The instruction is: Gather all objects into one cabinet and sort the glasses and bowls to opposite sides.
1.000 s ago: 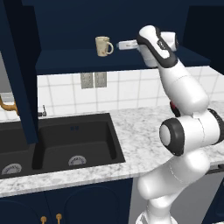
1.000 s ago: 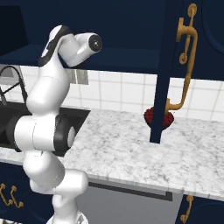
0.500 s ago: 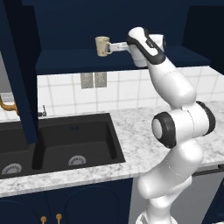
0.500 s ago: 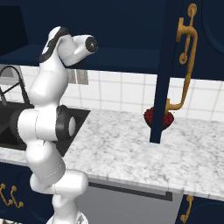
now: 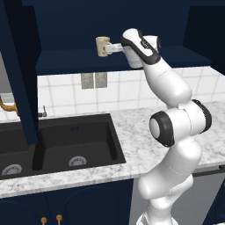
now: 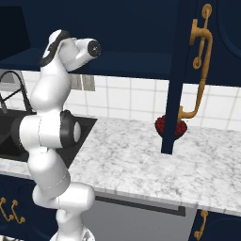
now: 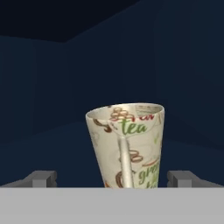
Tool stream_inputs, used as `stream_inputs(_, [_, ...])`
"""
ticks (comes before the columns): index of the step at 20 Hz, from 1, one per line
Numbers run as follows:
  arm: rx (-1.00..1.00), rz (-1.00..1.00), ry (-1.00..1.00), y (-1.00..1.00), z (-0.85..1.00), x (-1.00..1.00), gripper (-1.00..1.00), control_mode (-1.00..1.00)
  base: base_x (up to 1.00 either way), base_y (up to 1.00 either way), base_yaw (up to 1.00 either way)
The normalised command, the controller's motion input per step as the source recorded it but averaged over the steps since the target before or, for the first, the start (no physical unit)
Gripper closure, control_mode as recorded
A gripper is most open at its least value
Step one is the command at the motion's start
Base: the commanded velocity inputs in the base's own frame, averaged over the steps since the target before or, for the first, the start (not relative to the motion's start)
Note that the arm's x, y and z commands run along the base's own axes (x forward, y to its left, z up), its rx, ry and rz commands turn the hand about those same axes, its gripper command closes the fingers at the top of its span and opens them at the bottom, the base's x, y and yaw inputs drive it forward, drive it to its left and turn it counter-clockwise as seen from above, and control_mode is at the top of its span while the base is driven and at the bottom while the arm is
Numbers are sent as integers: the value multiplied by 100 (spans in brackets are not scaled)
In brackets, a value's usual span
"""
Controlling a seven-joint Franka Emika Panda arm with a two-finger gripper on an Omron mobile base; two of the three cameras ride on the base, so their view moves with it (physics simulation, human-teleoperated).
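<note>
A cream mug (image 5: 102,45) with a green "tea" print stands upright on the shelf of the navy wall cabinet (image 5: 66,62). My gripper (image 5: 111,47) reaches it from the right, level with it. In the hand view the mug (image 7: 125,144) rises between my two fingertips (image 7: 41,178), its handle facing me. The gripper (image 7: 113,180) is open, with a gap on each side of the mug. A small dark bowl with red (image 6: 170,127) sits on the marble counter (image 6: 141,160), partly hidden behind the cabinet's open door (image 6: 176,70).
A black double sink (image 5: 74,145) lies below the shelf, with a faucet (image 6: 9,84) at its far side. Another open navy door (image 5: 19,74) hangs at the left. Two wall outlets (image 5: 93,80) sit on the tiled backsplash.
The hand has moved left along the shelf to the mug, and its fingers now flank it. The elbow has swung inward. The mug and bowl have stayed put.
</note>
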Motion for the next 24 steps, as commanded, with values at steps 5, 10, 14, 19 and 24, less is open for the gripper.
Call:
stream_inputs(5, [0,0,0,0,0,10,-100,-100,0,0,0])
stream_inputs(10, [0,1,0,0,0,0,-100,-100,0,0,0])
stream_inputs(14, [0,0,0,0,0,0,-100,-100,0,0,0])
stream_inputs(19, [0,0,0,0,0,0,100,-100,0,0,0])
stream_inputs(24, [0,0,0,0,0,0,100,-100,0,0,0])
